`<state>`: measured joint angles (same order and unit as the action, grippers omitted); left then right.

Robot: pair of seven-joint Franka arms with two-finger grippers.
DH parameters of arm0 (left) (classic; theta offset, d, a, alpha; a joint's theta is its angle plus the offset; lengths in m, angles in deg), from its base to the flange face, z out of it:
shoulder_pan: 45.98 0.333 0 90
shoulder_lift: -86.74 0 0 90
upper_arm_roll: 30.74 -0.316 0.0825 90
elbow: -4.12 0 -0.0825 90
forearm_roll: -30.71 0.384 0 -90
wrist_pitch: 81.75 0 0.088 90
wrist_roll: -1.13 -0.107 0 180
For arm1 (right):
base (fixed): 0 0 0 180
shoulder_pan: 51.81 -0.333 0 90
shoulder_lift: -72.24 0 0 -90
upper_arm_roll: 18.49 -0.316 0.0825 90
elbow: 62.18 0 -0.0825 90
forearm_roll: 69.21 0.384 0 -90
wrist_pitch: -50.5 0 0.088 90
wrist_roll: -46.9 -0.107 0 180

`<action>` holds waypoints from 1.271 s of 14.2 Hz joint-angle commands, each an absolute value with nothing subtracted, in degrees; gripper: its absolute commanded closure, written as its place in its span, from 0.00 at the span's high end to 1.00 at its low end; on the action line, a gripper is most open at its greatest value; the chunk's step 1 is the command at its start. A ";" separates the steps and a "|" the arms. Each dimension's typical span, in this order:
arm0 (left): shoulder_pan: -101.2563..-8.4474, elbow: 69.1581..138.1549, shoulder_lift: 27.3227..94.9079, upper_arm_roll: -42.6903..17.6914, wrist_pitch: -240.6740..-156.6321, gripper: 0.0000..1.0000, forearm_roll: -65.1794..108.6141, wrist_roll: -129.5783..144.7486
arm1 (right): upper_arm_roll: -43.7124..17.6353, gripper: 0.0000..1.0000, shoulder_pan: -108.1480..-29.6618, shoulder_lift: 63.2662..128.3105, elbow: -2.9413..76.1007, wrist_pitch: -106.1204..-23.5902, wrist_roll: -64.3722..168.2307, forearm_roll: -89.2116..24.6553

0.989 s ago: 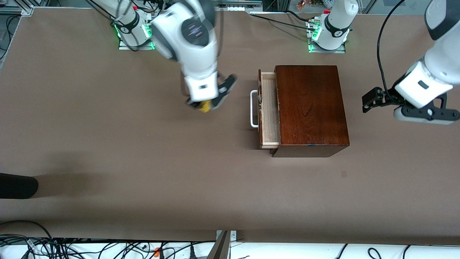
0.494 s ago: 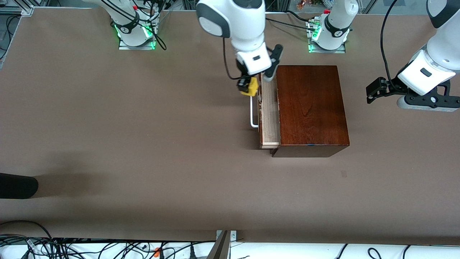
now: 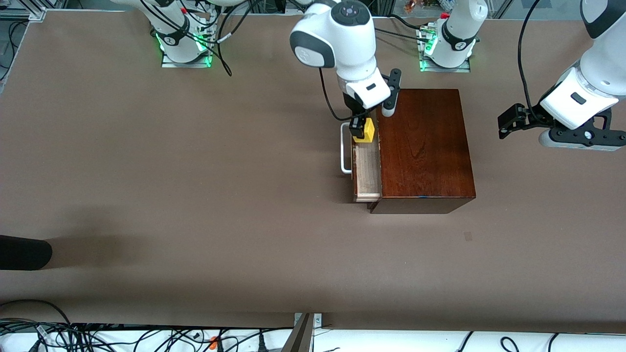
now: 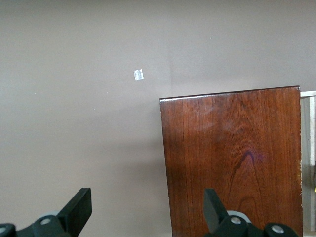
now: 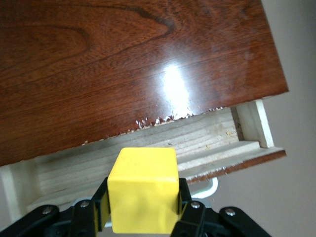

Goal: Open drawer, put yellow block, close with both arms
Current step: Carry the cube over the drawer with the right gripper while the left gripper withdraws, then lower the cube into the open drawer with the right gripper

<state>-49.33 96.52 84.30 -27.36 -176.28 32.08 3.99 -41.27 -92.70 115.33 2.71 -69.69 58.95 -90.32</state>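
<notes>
From my remote station I see a tangle of black cables [image 3: 73,335] along the table's near edge, then the broad matte brown table [image 3: 195,205], smooth and flat, with a small pale mark [image 3: 468,236] on it and a dark rounded shape [image 3: 22,252] at the right arm's end.

Farther in stands the glossy reddish-brown wooden box [image 3: 423,146], square-cornered, its grain and a glare spot clear in the right wrist view. The drawer [image 3: 368,171] stands partly pulled out toward the right arm's end of the table, showing pale, rough unfinished wood, a dark front and a white U-shaped bar handle [image 3: 345,149]. The box's veneer is chipped along the edge above the drawer.

The right gripper [image 3: 361,131] hangs over the open drawer, its black fingers pinching the yellow block [image 3: 366,132], a smooth bright cube with crisp edges.

The left gripper [image 3: 511,128] waits above bare table at the left arm's end, clear of the box, its fingers spread wide apart in the left wrist view.

Farthest off, both arm bases [image 3: 183,41] glow green amid looping cables.
</notes>
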 commanded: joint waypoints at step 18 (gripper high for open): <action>-49.32 95.18 84.89 -26.25 -174.21 1.00 33.17 2.63 | -38.79 0.11 -96.98 121.10 0.05 -70.53 63.33 -92.15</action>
<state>-49.40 95.89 84.35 -26.58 -175.48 32.08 3.98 -39.51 -96.23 119.86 2.15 -71.42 63.20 -91.48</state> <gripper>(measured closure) 0.000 0.449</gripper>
